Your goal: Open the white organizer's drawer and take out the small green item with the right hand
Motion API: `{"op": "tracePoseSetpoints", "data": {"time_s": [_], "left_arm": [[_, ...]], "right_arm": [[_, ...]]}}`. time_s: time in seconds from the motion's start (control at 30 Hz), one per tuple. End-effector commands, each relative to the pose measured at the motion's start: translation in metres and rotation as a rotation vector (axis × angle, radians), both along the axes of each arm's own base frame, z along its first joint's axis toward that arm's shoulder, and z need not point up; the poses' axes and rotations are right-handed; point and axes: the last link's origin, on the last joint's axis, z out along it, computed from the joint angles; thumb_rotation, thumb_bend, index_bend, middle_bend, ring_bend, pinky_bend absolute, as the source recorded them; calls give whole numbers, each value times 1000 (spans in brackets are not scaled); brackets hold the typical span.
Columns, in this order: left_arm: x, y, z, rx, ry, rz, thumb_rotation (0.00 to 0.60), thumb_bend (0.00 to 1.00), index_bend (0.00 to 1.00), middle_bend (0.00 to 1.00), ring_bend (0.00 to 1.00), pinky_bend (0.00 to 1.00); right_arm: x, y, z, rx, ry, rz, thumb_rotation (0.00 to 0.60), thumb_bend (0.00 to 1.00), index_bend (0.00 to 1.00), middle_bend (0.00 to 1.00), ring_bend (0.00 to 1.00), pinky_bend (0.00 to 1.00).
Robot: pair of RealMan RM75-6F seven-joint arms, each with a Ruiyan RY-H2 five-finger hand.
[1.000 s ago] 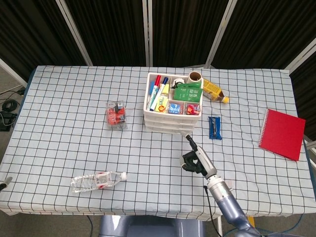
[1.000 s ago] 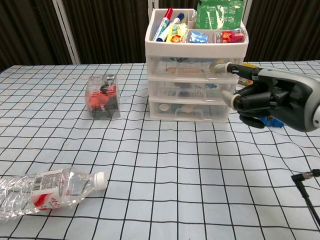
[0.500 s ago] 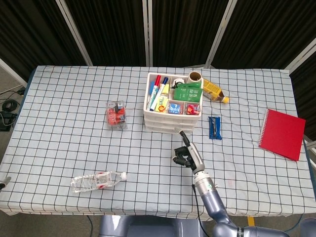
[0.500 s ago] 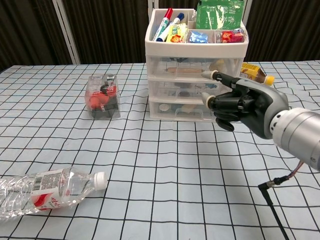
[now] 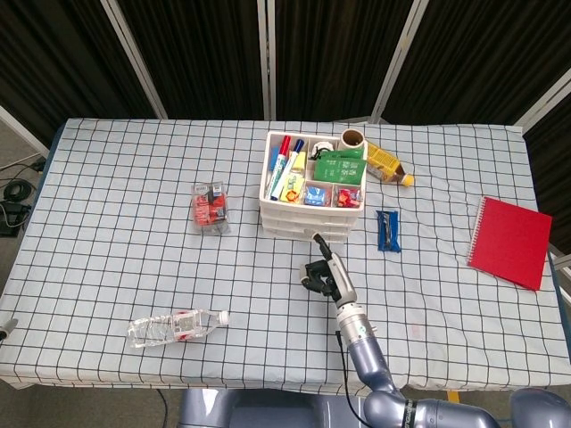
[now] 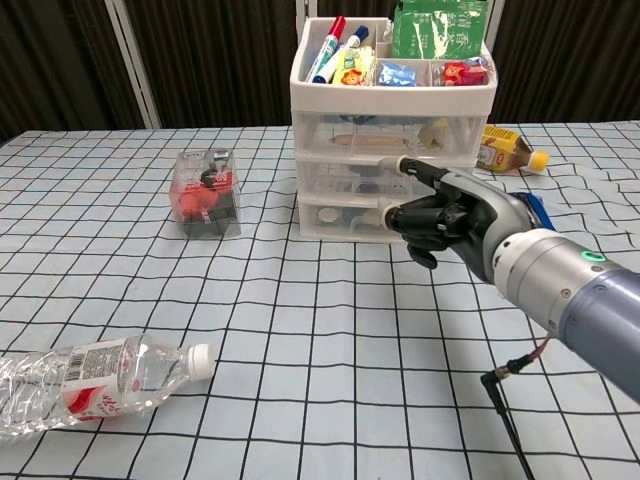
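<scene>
The white organizer (image 5: pixel 310 217) (image 6: pixel 392 132) stands at the table's middle back, its three clear-fronted drawers all closed. Its top tray holds markers, small packets and a green packet (image 5: pixel 339 167) (image 6: pixel 438 28). Drawer contents show only dimly, and I cannot make out a small green item inside. My right hand (image 5: pixel 323 273) (image 6: pixel 446 214) hovers just in front of the drawers. One finger (image 6: pixel 412 166) points at the middle drawer's front while the others are curled in. It holds nothing. My left hand is out of both views but for a fingertip at the head view's left edge.
A clear box (image 5: pixel 211 207) (image 6: pixel 205 195) with red and black contents sits left of the organizer. A water bottle (image 5: pixel 177 326) (image 6: pixel 90 380) lies at front left. A blue snack bar (image 5: pixel 386 229), a yellow carton (image 5: pixel 389 164) (image 6: pixel 508 150) and a red notebook (image 5: pixel 509 240) lie to the right.
My right hand has moved left and closer to the organizer's front, from beside its right edge to in front of the middle drawer. The drawers have stayed closed.
</scene>
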Motion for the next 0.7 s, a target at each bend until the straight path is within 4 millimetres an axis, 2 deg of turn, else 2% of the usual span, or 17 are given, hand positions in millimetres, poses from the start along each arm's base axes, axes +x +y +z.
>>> {"op": "tracePoseSetpoints", "data": {"time_s": [0.03, 0.5, 0.7], "left_arm": [[0, 0, 0, -1, -1, 0, 600, 0, 0, 0, 0, 0], [0, 1, -2, -11, 1, 0, 600, 0, 0, 0, 0, 0], [0, 0, -1, -6, -3, -1, 600, 0, 0, 0, 0, 0]], "right_arm": [[2, -3, 1, -9, -1, 0, 600, 491, 151, 918, 971, 882], [5, -9, -1, -22, 5, -6, 600, 488, 150, 916, 969, 881], [12, -11, -5, -21, 7, 8, 600, 488, 150, 916, 969, 881]]}}
